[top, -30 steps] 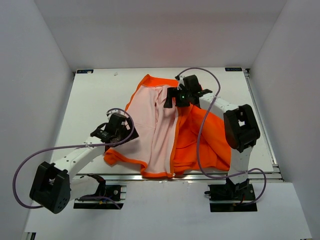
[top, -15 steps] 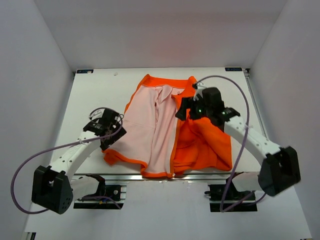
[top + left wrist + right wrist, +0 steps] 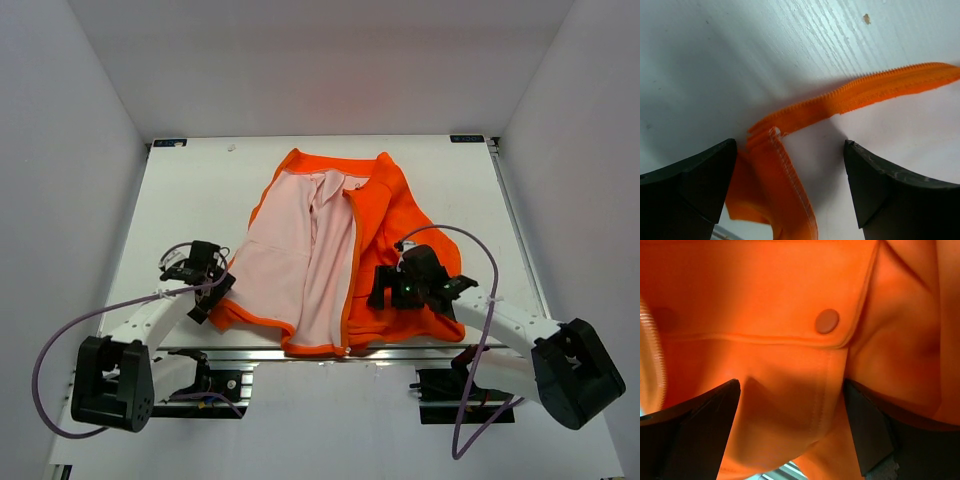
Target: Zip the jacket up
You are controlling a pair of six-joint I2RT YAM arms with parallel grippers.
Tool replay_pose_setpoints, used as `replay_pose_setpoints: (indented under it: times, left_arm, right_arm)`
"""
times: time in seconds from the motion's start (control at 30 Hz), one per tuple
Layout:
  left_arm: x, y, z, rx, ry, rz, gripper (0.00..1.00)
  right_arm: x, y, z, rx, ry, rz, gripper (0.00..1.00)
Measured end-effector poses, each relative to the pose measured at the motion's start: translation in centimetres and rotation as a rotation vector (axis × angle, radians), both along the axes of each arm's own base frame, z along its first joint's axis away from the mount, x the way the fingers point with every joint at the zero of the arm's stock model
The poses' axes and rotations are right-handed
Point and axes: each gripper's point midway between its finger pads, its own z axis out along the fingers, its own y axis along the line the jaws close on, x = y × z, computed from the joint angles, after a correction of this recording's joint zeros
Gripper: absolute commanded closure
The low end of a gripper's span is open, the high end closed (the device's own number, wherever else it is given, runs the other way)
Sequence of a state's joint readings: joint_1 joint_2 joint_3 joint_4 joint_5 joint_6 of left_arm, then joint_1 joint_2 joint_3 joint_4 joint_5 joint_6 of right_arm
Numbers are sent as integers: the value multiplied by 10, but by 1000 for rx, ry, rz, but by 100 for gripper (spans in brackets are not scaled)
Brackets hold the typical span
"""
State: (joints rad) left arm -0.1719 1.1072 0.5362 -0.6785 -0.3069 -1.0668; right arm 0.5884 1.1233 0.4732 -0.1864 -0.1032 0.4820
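Brown snap [image 3: 827, 321] on the jacket [image 3: 765, 290] shows only from the right wrist.

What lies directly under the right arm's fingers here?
Orange front of the jacket, with a pocket flap and its round button. The table beneath that fabric is hidden, as is anything lying there.

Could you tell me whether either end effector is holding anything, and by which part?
Nothing is held: the left end effector and right end effector both stand open above the jacket.
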Motion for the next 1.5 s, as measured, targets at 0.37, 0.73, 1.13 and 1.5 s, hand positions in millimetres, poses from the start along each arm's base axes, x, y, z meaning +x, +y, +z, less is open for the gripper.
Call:
replay_pose_setpoints:
  times: [0.37, 0.73, 1.13, 1.5]
  left_arm:
    - [36, 4, -5, 26, -104, 14, 58]
    - [76, 5, 38, 75, -167, -29, 100]
    - [77, -107, 172, 22, -539, -491, 100]
    - [-54, -313, 61, 242, -202, -1336, 32]
  right_arm:
    - [69, 23, -6, 8, -140, -99, 11]
    - [139, 20, 0, -89, -181, -186, 11]
    - [73, -52, 70, -82, -192, -403, 11]
    - [41, -81, 75, -80, -147, -478, 11]
